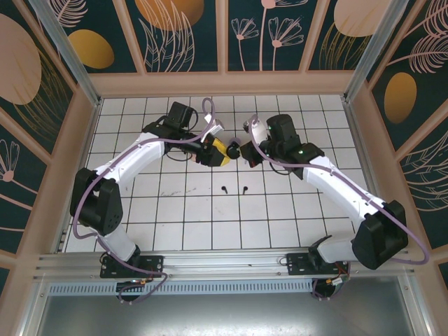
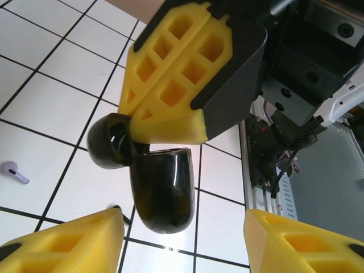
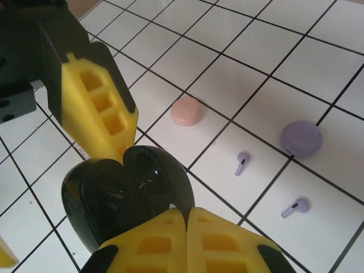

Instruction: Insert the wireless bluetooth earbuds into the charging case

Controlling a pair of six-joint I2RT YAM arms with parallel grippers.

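The black glossy charging case point(image 3: 122, 196) hangs open above the floor, its lid point(image 2: 109, 141) swung aside. My right gripper point(image 3: 186, 219) is shut on the case's rim, its yellow fingers point(image 2: 176, 74) pressed together at the hinge side. My left gripper point(image 2: 185, 219) is open and its fingertips straddle the case body point(image 2: 163, 187) without touching it. In the top view both grippers meet at mid-table around the case point(image 1: 233, 150). Two lilac earbuds point(image 3: 242, 162) point(image 3: 296, 207) lie on the tiles. Two black earbuds point(image 1: 224, 189) point(image 1: 246, 188) lie nearer the arm bases.
A pink disc point(image 3: 186, 110) and a lilac disc point(image 3: 302, 138) rest on the tiles beyond the lilac buds. Wooden walls enclose the white tiled floor point(image 1: 175, 210), and a metal rail point(image 1: 224, 262) runs along its near edge.
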